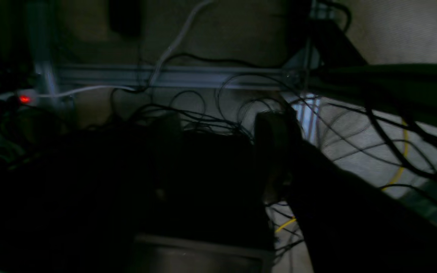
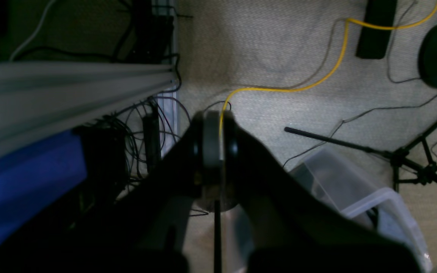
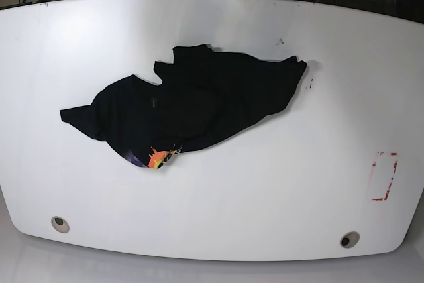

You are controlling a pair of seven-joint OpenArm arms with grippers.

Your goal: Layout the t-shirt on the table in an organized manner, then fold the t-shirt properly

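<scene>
Nothing has been laid out yet; this looks like the very start of the spreading step.

Nearest in the base view, the glossy white table (image 3: pixel 212 217) has a curved front edge, with two round metal grommets (image 3: pixel 59 224) set near its front corners and a red dashed rectangle (image 3: pixel 383 176) off toward the right of that view. Beyond these, in the middle of the tabletop, the t-shirt (image 3: pixel 192 107) lies in a crumpled black heap, soft cloth folded over itself, one pointed flap reaching left and another up to the right. Only a sliver of its orange-yellow print (image 3: pixel 159 158) and a bit of purple peeks out at the heap's near edge (so most of the print is covered).

Neither arm is over the table. The right gripper (image 2: pixel 214 142) hangs above carpeted floor with a yellow cable (image 2: pixel 317 81) and a clear plastic bin (image 2: pixel 359 197) below it, its jaws pressed together on nothing. The left gripper (image 1: pixel 275 151) looks down into a dim tangle of wires; it is partly open.

The next move, I judge, calls for both arms to come in over the table, pinch two separated edges of the heap and draw them apart until the shirt lies flat.
</scene>
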